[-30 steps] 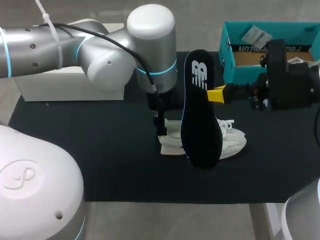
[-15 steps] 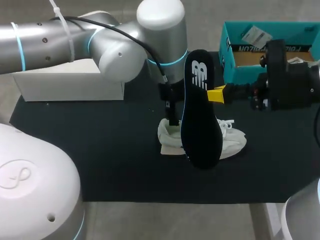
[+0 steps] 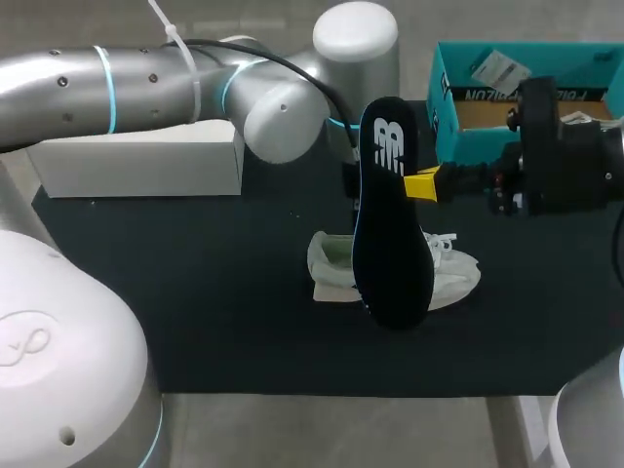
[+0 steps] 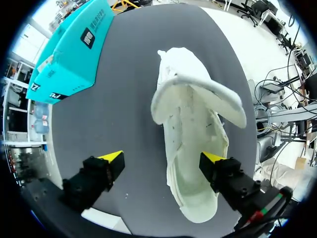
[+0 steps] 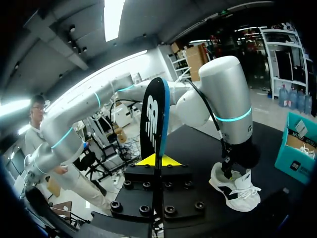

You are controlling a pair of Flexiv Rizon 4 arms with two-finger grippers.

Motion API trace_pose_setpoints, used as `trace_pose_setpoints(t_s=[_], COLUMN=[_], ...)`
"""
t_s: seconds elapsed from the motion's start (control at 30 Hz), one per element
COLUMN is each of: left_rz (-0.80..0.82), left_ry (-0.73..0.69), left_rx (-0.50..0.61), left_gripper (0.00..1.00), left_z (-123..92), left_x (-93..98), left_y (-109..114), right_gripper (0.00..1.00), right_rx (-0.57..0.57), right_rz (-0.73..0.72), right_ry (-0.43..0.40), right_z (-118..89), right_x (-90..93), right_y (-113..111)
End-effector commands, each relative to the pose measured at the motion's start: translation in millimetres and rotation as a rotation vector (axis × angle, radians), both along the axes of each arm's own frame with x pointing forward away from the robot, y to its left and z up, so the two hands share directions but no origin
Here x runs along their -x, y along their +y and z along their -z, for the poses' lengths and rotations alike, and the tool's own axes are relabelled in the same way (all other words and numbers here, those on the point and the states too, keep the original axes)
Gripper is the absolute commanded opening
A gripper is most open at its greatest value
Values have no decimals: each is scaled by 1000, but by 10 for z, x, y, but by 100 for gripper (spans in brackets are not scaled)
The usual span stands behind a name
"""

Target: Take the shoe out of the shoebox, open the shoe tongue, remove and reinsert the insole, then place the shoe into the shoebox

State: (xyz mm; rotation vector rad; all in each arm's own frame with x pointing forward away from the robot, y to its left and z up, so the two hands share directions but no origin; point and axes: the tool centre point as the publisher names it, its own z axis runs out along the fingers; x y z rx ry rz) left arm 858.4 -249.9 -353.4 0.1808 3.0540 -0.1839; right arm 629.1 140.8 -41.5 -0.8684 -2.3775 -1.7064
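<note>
I'm holding the dark insole [image 3: 392,224] in my right gripper [image 3: 421,183], which is pinching it from both sides at one edge. The insole is standing on end above the counter [image 3: 195,302], printed end up, just in front of the white shoe [image 3: 460,275]. The shoe is sitting on its sole near the middle of the counter, outside the teal shoebox [image 3: 444,97], which is resting well apart at the right rear corner. My left gripper [image 4: 162,158] is hanging above the shoe with its 2 fingers spread wide and gripping nothing. 1 finger is over the shoe's side and the other is over bare counter. From that wrist, the shoe's opening is gaping up at me. A white box [image 3: 136,168] is sitting at the left rear.
</note>
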Motion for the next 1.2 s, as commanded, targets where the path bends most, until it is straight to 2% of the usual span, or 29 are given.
trace_pose_setpoints(t_s=[0.03, 0.07, 0.1, 0.13, 0.17, 0.33, 0.4, 0.43, 0.6, 1.2], left_rz=[1, 1, 2, 2, 1, 11, 21, 24, 91, 91], left_ry=[11, 13, 15, 16, 20, 42, 57, 60, 77, 77], left_rx=[-5, -4, -1, -1, -1, 9, 20, 20, 32, 32], left_gripper=[82, 78, 69, 55, 48, 38, 10, 0, 0, 0], left_z=[184, 198, 219, 241, 255, 280, 292, 298, 289, 289], left_x=[-66, -81, -94, -115, -131, -149, -131, -118, 58, 58], left_y=[-139, -154, -171, -192, -207, -235, -224, -218, -185, -185], right_gripper=[0, 0, 0, 0, 0, 0, 0, 0, 0, 0], right_rx=[1, 1, 1, 1, 1, 1, 1, 1, 1, 1], right_rz=[-1, -1, -1, -1, -1, -1, -1, -1, -1, -1], right_ry=[2, 2, 2, 2, 2, 2, 2, 2, 2, 2], right_z=[5, 5, 5, 5, 5, 5, 5, 5, 5, 5], right_x=[-22, -22, -22, -22, -22, -22, -22, -22, -22, -22], right_y=[24, 24, 24, 24, 24, 24, 24, 24, 24, 24])
